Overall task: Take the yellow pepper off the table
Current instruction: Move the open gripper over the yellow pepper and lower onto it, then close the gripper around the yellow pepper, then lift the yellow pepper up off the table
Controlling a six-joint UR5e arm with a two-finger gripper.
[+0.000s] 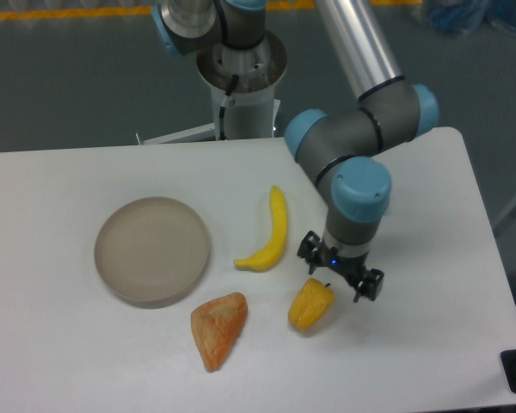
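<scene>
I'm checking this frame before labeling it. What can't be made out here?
- Green pepper: not visible in the camera view; presumably behind the arm.
- Pepper's stem: hidden by the tool.
- Table: cut off at the bottom and left edges.

Gripper jaws spread above yellow pepper on table; banana near.
</scene>
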